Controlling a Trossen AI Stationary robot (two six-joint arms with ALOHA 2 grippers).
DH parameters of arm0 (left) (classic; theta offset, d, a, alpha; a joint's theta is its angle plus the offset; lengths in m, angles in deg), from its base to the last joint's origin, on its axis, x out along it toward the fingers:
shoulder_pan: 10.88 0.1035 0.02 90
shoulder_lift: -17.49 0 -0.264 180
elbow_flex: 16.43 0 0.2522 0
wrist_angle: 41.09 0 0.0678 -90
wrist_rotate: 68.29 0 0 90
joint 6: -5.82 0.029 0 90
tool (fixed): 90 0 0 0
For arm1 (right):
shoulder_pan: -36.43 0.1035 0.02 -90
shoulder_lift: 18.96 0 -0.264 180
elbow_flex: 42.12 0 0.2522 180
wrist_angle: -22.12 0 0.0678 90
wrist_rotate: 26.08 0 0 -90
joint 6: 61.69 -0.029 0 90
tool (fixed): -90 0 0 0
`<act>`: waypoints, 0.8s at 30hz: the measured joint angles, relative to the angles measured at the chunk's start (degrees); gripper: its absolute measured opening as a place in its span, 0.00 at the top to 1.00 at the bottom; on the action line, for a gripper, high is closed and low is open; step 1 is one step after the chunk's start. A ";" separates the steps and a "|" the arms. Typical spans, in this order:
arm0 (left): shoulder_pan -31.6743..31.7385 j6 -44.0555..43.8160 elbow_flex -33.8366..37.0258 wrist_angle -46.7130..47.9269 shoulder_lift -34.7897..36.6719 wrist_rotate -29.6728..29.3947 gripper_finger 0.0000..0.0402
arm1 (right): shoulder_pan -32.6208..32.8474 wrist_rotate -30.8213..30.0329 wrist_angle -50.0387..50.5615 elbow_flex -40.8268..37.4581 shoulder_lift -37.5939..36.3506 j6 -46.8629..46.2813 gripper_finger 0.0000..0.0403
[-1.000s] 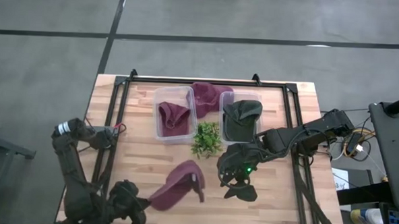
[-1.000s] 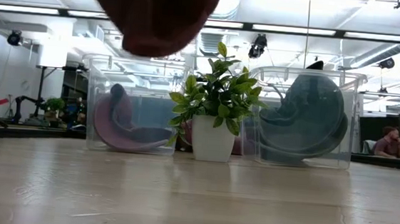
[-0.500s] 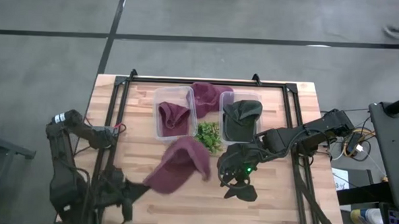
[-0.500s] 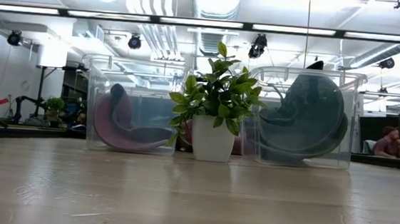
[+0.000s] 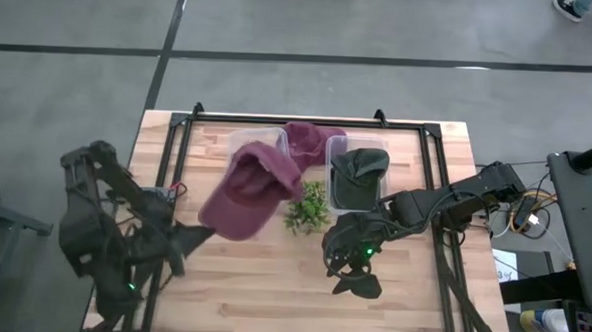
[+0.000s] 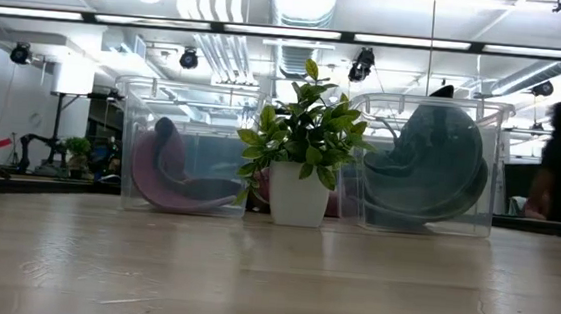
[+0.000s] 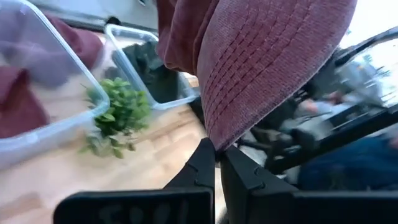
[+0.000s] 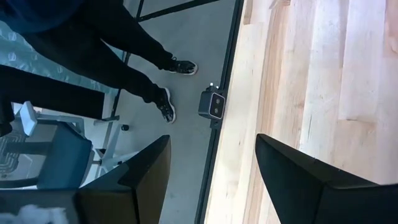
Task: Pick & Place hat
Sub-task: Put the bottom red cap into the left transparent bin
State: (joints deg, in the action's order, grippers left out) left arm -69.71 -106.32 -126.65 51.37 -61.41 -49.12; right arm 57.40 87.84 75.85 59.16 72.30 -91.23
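The maroon hat [image 5: 247, 189] hangs in the air above the left clear bin [image 5: 259, 170], its brim pinched tight between the fingers [image 7: 200, 171] of the left gripper [image 5: 191, 236], which reaches in from the desk's [image 5: 271, 285] left side. Another maroon hat [image 6: 171, 173] already sits in that bin, and a third [image 5: 309, 143] lies beside it, at the back of the gap between the bins. The small potted plant [image 5: 307, 207] stands between the two bins; the right bin [image 5: 356, 176] holds a dark green hat [image 5: 360, 167]. The right gripper [image 5: 350, 268] rests over the desk in front of that bin, fingers [image 8: 140, 171] spread and holding nothing (a person's legs [image 8: 118, 37] show on the floor beyond the desk's edge).
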 joint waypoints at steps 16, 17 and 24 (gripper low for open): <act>1.74 7.04 0.17 -14.82 5.66 -8.64 0.98 | 0.02 0.00 -0.02 0.00 0.00 -0.01 0.43; 2.33 7.18 0.17 -15.49 5.52 -9.34 0.98 | 0.00 0.01 -0.01 0.00 0.00 0.00 0.43; 11.34 6.99 0.18 -20.28 3.21 -11.30 0.98 | 0.00 0.00 -0.02 0.00 0.00 0.00 0.43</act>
State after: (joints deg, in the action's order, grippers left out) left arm -58.37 -99.33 -126.47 31.10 -58.21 -60.42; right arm 57.40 87.84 75.83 59.16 72.30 -91.23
